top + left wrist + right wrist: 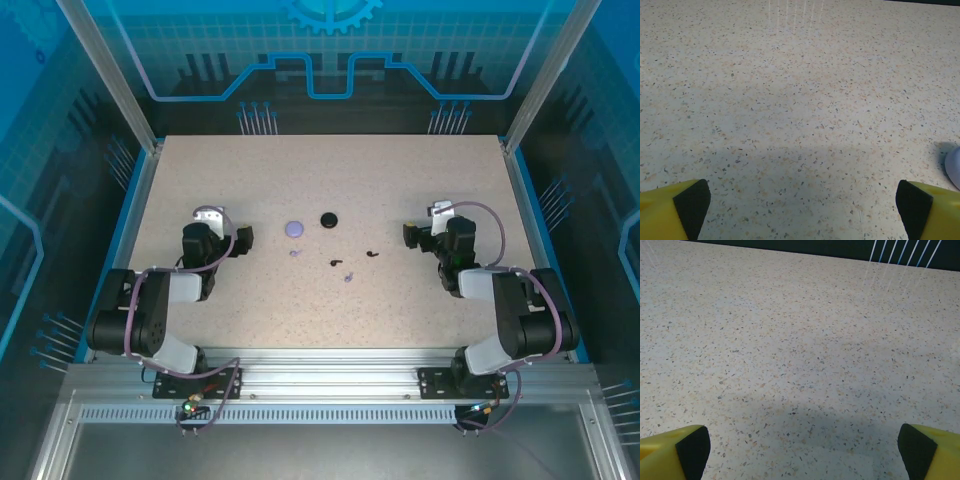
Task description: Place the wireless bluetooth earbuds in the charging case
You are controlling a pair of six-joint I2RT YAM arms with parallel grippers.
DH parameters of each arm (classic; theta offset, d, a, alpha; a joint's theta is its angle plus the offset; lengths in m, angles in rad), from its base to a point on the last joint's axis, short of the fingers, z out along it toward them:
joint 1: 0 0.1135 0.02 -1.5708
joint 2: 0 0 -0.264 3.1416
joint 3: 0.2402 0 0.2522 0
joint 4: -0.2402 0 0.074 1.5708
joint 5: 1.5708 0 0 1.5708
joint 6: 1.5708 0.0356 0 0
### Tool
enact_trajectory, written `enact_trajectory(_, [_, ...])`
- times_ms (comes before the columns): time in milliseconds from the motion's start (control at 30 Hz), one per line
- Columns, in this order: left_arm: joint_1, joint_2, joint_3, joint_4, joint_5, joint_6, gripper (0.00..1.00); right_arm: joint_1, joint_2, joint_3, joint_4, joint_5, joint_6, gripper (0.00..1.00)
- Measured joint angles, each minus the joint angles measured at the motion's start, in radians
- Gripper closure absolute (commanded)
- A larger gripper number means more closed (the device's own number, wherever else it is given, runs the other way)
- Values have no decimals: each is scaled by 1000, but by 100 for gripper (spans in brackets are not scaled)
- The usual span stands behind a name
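— Start at the left. How is the left gripper?
— Released, with its jaws wide apart and nothing between them, low over the speckled surface. In its wrist view the yellow fingers sit at the bottom corners.
— What lies nearest it?
— The lavender case, just to its right; its edge shows at the right side of that wrist view. On the near side of the case lies a lavender earbud.
— Further right?
— The black case, then a black earbud, a second lavender earbud just beside it, and a second black earbud. All four lie loose between the grippers.
— And the right gripper?
— Released too and empty, near that last earbud but apart from it.
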Motion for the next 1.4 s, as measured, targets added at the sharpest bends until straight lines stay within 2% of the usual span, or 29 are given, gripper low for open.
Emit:
enact_trajectory(933, [0, -1, 10, -18, 0, 0, 1, 0, -1, 2, -10, 4, 0, 0])
enact_trajectory(1067, [0, -44, 49, -115, 0, -2, 1, 0, -39, 64, -164, 31, 10, 0])
enact_trajectory(1167, [0, -109, 119, -262, -11, -34, 1, 0, -77, 142, -278, 42, 39, 0])
enact_trajectory(1300, [0, -146, 282, -484, -7, -131, 1, 1, -109, 238, -448, 33, 80, 0])
enact_trajectory(1400, [0, -115, 431, -665, 31, -210, 1, 1, -93, 365, -655, 6, 108, 0])
